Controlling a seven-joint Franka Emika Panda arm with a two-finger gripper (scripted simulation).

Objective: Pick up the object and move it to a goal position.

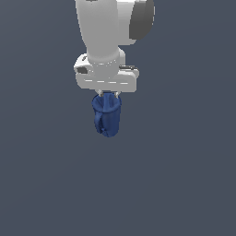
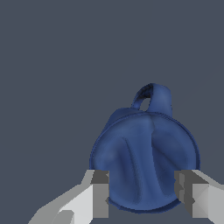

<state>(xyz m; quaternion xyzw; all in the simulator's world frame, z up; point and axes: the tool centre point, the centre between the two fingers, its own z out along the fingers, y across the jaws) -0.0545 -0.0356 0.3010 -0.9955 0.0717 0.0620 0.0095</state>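
We begin with the Panda arm (image 1: pixel 108 27), which fills the upper middle of the exterior view and points straight down over a plain grey background; no table edge or goal marker is visible. Below the wrist sits the gripper (image 1: pixel 108 94), its fingers (image 2: pixel 99 192) open wide above the mug (image 1: pixel 107 115).

The mug stands directly beneath the gripper, on the grey surface. It appears upright, mouth toward the wrist camera. The wrist view shows one finger on each side of the rim, on the portion opposite the loop handle (image 2: pixel 153 97).

We judge the mug to be rigid and light, since it is narrower than the gripper. Its faceted, smooth-looking wall may offer little friction, so slippage or swinging about the pinch line is the chief risk.

We judge a hold across the rim and away from the handle to be sound. Move gently; avoid abrupt stops.
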